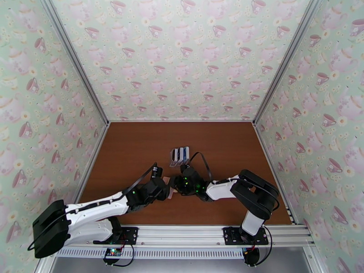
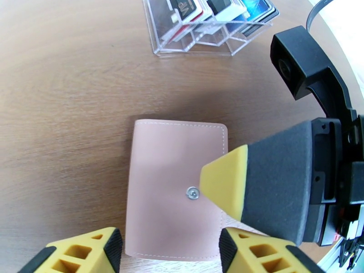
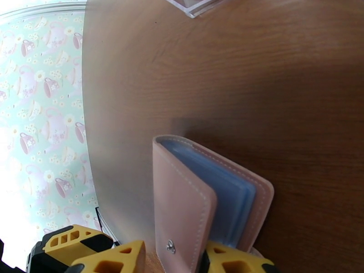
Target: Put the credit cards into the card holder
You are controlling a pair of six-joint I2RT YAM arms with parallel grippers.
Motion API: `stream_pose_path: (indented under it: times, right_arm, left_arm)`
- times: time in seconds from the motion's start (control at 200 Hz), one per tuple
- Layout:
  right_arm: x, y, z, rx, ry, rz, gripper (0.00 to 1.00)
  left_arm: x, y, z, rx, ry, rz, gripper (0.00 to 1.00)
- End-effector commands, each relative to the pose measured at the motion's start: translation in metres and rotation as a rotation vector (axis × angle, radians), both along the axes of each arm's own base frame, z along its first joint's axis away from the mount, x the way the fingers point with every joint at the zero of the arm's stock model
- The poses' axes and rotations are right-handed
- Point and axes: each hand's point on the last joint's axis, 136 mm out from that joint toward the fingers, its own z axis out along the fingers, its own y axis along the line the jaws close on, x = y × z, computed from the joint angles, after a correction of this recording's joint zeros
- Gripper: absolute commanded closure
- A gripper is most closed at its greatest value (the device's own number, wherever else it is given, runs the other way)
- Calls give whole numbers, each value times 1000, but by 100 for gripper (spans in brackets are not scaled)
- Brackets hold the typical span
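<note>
R claw point(image 3: 173, 253) pinches card holder point(image 2: 168, 155) (edge hidden behind it); L claw point(image 2: 168, 244) spread, tips cropped.

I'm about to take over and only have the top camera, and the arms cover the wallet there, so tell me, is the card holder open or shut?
Observer: In the right wrist view the card holder gapes slightly, blue pockets showing behind its front cover.
Operator: Where's the right gripper on it?
Observer: One finger of the right gripper lies over the cover, tip beside the snap stud.
Operator: And the left?
Observer: The left gripper straddles one end of the holder, jaws wide apart.
</note>
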Motion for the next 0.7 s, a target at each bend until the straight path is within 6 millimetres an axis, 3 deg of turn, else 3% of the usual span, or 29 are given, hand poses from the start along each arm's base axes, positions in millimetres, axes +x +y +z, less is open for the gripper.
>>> stream_pose_path:
  times: [0.0, 0.366, 0.696]
  right_arm:
    - [9, 28, 35, 103, -52, 37, 63]
    - [15, 43, 57, 135, -65, 57, 62]
    - [18, 48, 51, 120, -48, 68, 62]
  left_arm:
    - [-2, -21, 20, -27, -41, -80, 34]
    - [-1, -24, 38, 67, -110, -124, 32]
    - [8, 0, 33, 223, -123, -40, 35]
